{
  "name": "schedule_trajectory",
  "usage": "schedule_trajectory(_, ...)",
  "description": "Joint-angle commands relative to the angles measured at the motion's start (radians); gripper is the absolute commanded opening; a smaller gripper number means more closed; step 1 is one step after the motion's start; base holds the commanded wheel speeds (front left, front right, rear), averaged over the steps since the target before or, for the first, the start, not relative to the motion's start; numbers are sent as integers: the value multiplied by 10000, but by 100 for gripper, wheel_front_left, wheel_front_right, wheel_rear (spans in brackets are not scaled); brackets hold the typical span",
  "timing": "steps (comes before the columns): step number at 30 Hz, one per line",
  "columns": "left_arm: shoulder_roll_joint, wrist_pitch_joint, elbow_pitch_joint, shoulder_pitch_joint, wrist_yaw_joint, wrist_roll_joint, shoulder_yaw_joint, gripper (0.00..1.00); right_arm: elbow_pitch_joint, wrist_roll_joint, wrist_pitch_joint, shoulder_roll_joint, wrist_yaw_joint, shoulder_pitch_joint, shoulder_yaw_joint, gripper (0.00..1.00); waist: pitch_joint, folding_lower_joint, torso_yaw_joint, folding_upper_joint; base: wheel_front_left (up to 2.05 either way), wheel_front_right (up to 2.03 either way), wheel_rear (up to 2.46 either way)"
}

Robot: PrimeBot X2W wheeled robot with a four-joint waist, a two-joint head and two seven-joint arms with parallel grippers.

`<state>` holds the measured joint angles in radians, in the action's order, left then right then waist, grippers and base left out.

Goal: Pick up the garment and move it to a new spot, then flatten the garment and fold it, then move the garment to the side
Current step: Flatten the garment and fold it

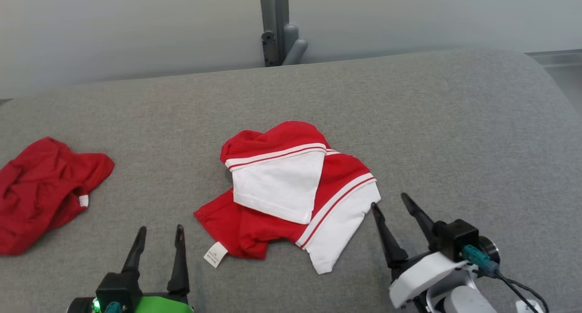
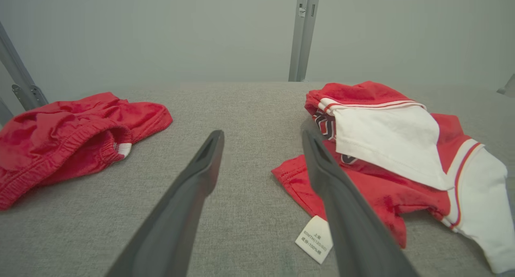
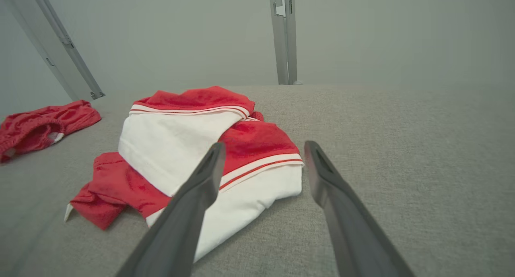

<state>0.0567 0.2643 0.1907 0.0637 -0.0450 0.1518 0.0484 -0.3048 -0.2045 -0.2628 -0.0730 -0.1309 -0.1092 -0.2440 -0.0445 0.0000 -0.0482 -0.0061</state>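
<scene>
The garment (image 1: 291,190) is a crumpled red and white shirt with red stripes, lying in the middle of the grey table (image 1: 409,122). A white care label (image 1: 215,254) sticks out at its near left corner. The left wrist view shows the garment (image 2: 386,148) on the right, and in the right wrist view the garment (image 3: 193,148) sits left of centre. My left gripper (image 1: 160,231) stands open at the lower left, a little short of the label, holding nothing. Open too, my right gripper (image 1: 389,200) has its left fingertip just beside the shirt's white right corner.
A second garment, all red with an elastic waistband (image 1: 45,190), lies bunched at the table's left edge. A grey post (image 1: 275,26) rises behind the table's far edge against a pale wall. Bare grey cloth stretches to the right of the shirt.
</scene>
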Motion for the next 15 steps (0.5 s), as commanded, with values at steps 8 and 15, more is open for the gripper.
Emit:
schedule_trajectory(8,-45,1,222,-603,-159,213,646,100,-1511,-506,-32,-271,3,-1110,-1470,100,-892,0,1905,61,0,0,0)
schedule_trajectory(15,-54,1,301,-569,-97,381,713,100,-2797,-647,-32,-224,3,-1702,-1752,100,-1111,0,2654,61,0,0,0)
